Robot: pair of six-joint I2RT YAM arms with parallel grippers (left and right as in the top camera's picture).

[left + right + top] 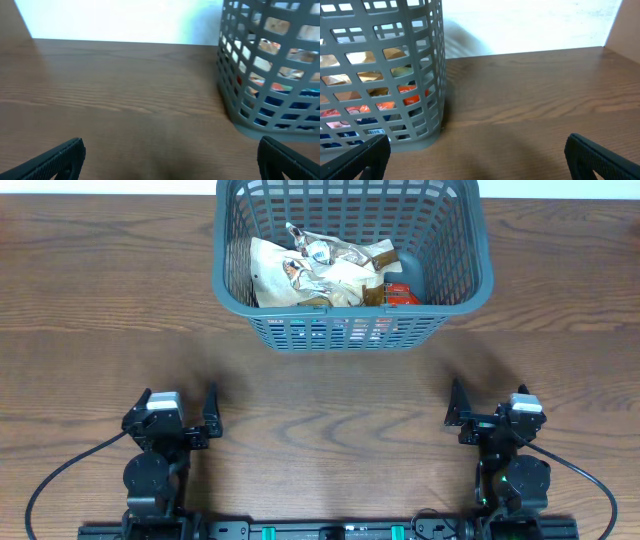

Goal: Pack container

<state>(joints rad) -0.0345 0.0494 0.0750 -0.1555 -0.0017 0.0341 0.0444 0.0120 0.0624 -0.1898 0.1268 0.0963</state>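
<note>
At the near edge the left gripper (180,402) and right gripper (488,400) sit well apart, each with jaws spread wide and nothing between them. Between them and the container (350,311) stretches a broad band of brown wood-grain table (320,410) with a smooth matte surface. The container stands at the far middle of the table, close to the far edge – grey plastic, slotted lattice walls, a rolled rim and rounded corners. Inside lie crumpled packets (320,270), cream and brown, with a red one (402,294) toward the right. Through the slots the right wrist view shows a barcode (370,132) – no writing can be read
</note>
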